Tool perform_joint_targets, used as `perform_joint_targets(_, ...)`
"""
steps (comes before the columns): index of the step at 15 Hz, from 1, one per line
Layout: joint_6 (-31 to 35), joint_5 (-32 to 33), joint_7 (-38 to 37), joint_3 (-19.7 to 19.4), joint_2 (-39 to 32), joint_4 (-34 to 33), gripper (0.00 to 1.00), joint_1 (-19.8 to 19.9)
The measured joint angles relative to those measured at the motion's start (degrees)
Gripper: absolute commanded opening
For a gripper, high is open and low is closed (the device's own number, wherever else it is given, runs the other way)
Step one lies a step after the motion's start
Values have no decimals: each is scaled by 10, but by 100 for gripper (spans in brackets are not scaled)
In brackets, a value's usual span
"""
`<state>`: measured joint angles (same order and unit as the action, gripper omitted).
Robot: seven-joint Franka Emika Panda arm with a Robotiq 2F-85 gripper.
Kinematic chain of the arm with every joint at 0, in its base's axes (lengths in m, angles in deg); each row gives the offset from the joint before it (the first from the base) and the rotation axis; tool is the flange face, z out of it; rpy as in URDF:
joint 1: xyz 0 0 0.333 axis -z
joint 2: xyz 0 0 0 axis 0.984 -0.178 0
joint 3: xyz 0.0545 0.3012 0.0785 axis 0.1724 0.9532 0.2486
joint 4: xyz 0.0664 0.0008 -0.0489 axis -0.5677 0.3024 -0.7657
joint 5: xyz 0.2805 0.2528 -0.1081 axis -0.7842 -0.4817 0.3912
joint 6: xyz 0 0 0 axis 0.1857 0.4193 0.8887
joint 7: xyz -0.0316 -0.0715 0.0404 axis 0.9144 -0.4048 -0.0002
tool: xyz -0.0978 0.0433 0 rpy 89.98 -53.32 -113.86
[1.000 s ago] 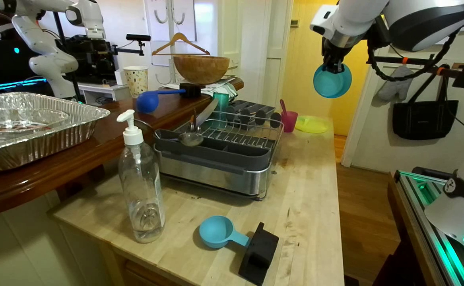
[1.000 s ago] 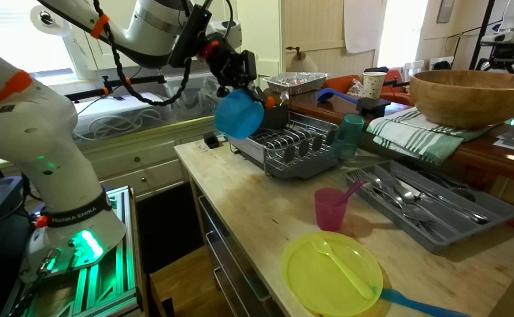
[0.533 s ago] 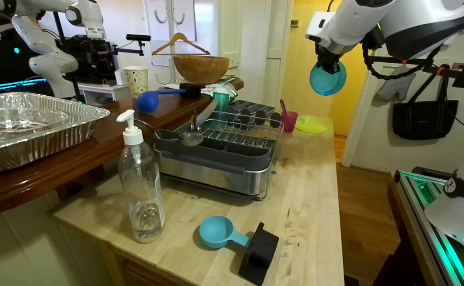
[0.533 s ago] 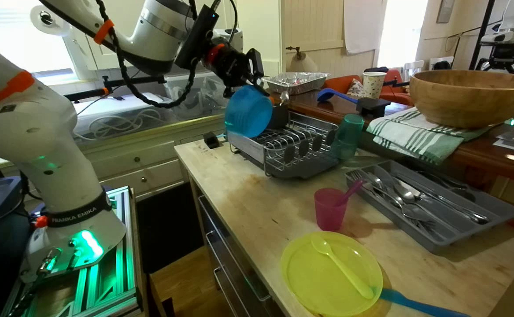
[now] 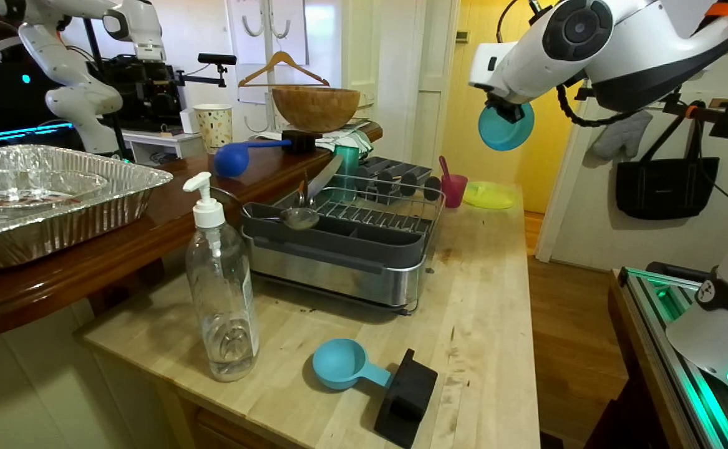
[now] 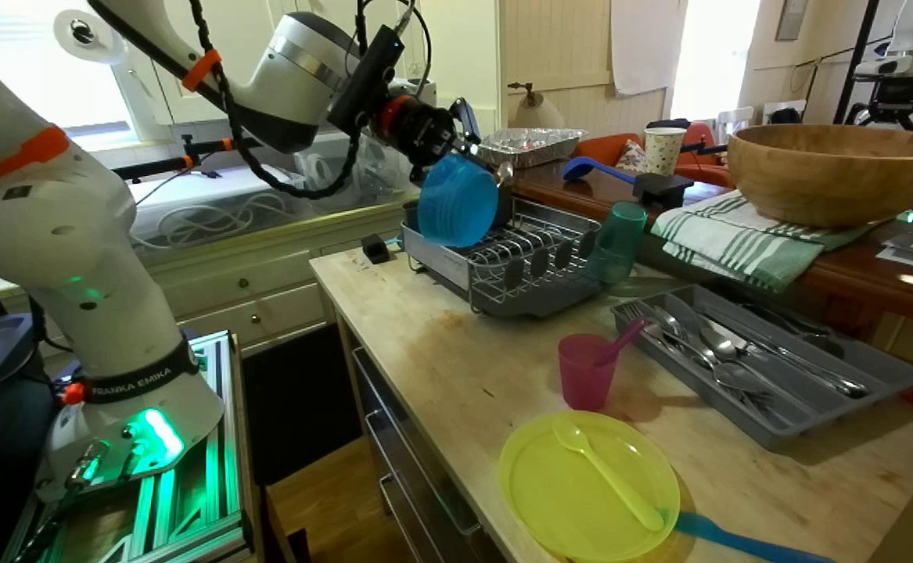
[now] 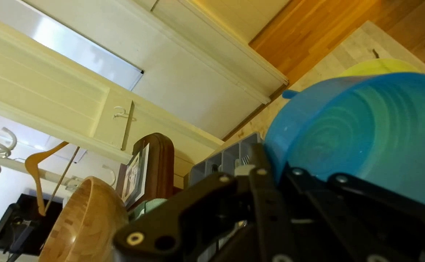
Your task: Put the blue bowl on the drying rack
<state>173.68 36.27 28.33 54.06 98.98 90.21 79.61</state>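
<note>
Blue bowl [image 5: 506,131]: lifted and tilted, its wall clamped between the fingers of the gripper [image 7: 276,162]; in an exterior view it hung right of the drying rack [image 5: 339,284], higher and apart. Pick-up appeared complete; placement and release remained.

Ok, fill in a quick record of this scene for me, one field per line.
blue bowl: held in the air, tilted
pincer: shut on the blue bowl's wall
rack: blue bowl not yet set on it
plate: yellow, spoon lying on it
pink cup: upright on the counter
</note>
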Motion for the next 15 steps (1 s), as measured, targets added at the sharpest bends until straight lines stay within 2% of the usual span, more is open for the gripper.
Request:
perform_joint_targets(7, -59, 50, -36, 6, -40, -1, 1, -10)
perform_joint_targets(12, -116, 59, -107, 12, -77, -6, 1, -19)
perform_joint_targets(15, -121, 60, -142, 12, -93, -14, 1, -27)
